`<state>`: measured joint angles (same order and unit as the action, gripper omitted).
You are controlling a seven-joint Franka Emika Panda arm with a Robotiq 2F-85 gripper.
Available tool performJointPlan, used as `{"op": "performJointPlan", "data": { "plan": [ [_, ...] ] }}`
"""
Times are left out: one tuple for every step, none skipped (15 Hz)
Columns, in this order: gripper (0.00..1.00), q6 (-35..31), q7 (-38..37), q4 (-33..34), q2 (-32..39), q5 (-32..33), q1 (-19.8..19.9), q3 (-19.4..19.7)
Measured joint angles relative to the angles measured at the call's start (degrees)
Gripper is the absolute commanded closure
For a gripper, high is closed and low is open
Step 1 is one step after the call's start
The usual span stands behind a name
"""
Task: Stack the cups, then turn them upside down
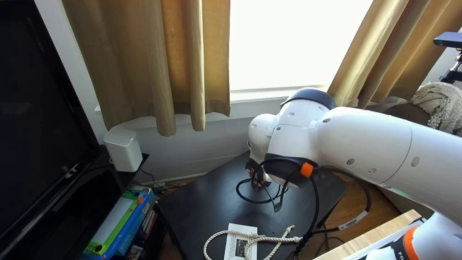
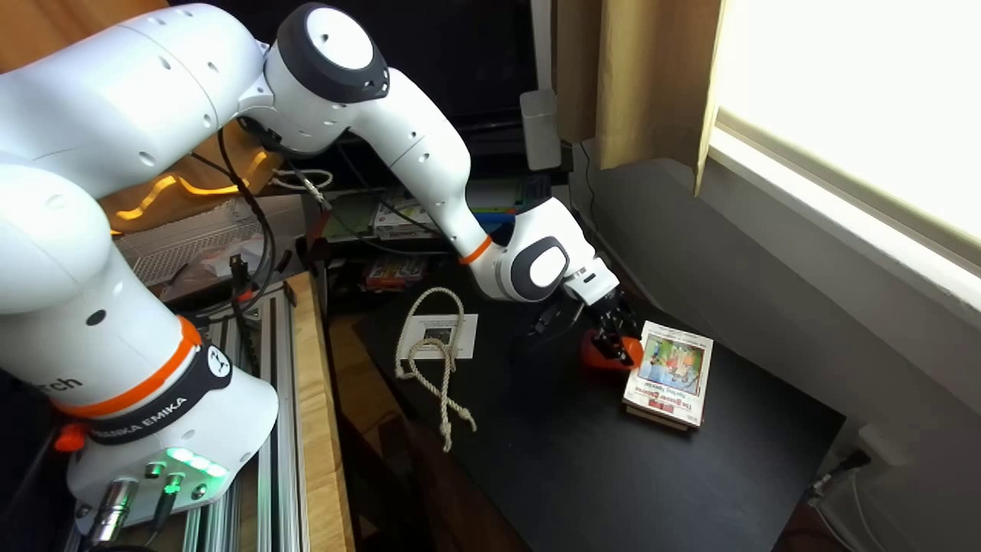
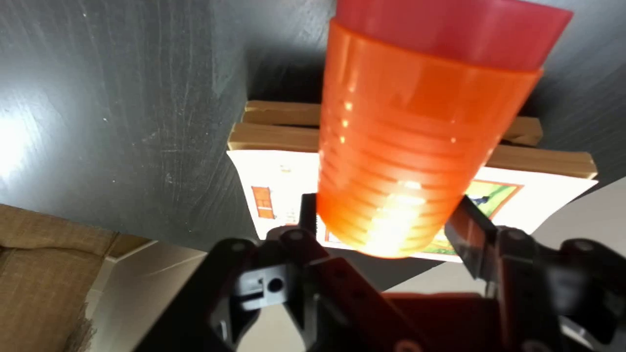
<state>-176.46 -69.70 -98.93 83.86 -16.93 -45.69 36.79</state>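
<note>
The red cup (image 3: pixel 455 32) sits nested in the orange cup (image 3: pixel 415 137), its wider end standing out past the orange rim; the gripper (image 3: pixel 389 220) has its jaws closed in to the orange cup's width, a finger at either side near the narrow base, with no direct hold on the red cup; in an exterior view the pair is at the black table (image 2: pixel 613 452), just beside the books (image 2: pixel 670 376); exact tilt and contact with the table cannot be confirmed, the fingers covering too much; stacking is judged complete, turning over in hand; the next move calls for bringing both mouths squarely down, away from the books, before release; the red cup, apparently held only by its fit, could slide out.
</note>
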Motion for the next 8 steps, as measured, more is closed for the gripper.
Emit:
{"op": "performJointPlan", "data": {
  "plan": [
    [0.58,0.5,-1.1,-0.1,0.4,0.0,-1.4,1.1],
    [0.58,1.2,-2.2,-0.1,1.0,0.0,-3.0,2.3],
    [0.58,1.8,-3.3,-0.2,1.5,0.0,-4.8,3.6],
    [0.58,2.2,-5.1,-0.8,1.7,1.2,-6.5,4.7],
    [0.58,2.6,-7.7,-1.6,1.6,3.3,-8.2,5.9],
    [0.58,3.1,-10.3,-2.4,1.5,5.7,-9.7,6.9],
    [0.58,3.7,-13.2,-3.0,1.4,8.5,-10.9,7.8],
    [0.58,4.5,-16.0,-3.3,1.3,11.4,-11.9,8.5]
  ]
}}
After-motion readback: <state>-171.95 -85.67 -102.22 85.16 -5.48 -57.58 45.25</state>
